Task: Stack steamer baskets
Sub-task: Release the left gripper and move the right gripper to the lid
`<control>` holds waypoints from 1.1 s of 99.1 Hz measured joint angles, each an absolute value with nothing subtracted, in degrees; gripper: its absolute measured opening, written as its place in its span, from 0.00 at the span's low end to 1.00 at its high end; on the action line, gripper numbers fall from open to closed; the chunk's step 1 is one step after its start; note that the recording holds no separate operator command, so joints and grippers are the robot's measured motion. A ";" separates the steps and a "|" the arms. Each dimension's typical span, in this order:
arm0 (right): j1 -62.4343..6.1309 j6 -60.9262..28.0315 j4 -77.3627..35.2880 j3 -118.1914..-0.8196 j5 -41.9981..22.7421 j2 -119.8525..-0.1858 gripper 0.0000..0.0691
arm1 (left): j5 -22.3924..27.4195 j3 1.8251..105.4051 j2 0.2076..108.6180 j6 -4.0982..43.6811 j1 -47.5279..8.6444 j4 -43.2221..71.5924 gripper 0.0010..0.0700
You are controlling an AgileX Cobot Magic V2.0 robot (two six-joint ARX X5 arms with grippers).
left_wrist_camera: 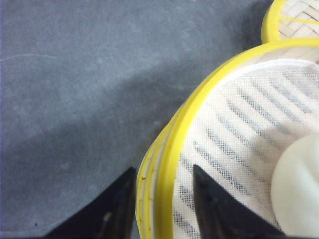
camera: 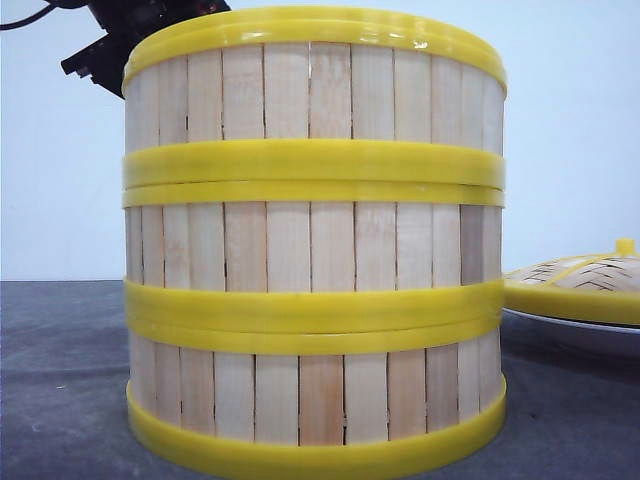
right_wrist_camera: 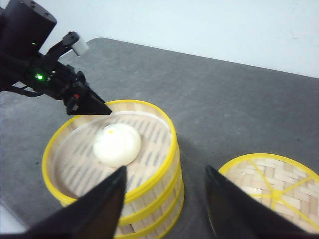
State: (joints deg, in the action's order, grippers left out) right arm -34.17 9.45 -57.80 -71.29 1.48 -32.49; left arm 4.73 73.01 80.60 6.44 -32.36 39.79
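Steamer baskets (camera: 313, 250) stand three high on the grey counter (camera: 60, 380), right in front of the front camera, their yellow rims meeting in two neat bands, so the stacking looks done or nearly so. A white bun (right_wrist_camera: 117, 144) lies in the top basket (right_wrist_camera: 112, 149) on its slatted floor. Beside the stack, a woven lid (right_wrist_camera: 271, 181) with yellow rim sits on a white plate (camera: 580, 335).

The left fingers (left_wrist_camera: 162, 204) straddle the top basket's wall, one outside and one inside. A gap shows on both sides of the rim, so they look parted rather than clamped. The right fingers (right_wrist_camera: 164, 199) hang spread wide, above and apart from the stack, holding nothing.

By my reading, the step in hand is letting go of the top basket. To do it well, keep the left fingers spread clear of the rim on both sides, then lift straight up, because any sideways drag could shift the top tier off its seat. The inner finger should also stay clear of the bun.
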 joint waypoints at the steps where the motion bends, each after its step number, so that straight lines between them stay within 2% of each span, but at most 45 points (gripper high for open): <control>1: -34.17 9.45 -57.87 -71.29 1.45 -32.51 0.53 | 4.73 73.01 80.58 6.44 -32.36 39.68 0.31; 8: -34.17 9.48 -58.72 -71.29 1.26 -32.62 0.58 | 4.73 73.01 79.90 6.46 -32.36 38.39 0.32; 21: -34.17 9.52 -59.40 -71.29 0.71 -33.43 0.60 | 4.73 73.01 75.64 6.57 -32.34 35.70 0.32; 50: -34.17 11.86 -62.94 -71.11 -10.26 -40.27 0.60 | 3.14 73.01 61.73 6.66 -32.32 33.67 0.32; 67: -34.13 12.29 -61.47 -67.66 -13.47 -43.92 0.60 | 3.01 73.01 54.37 6.66 -32.32 35.20 0.32; 90: -30.17 12.47 -54.52 -57.76 -13.02 -45.15 0.60 | 2.92 73.01 45.80 6.66 -32.32 40.34 0.32; 109: -23.29 12.45 -47.92 -51.53 -8.01 -48.64 0.60 | 2.92 73.01 40.47 6.66 -32.32 46.26 0.32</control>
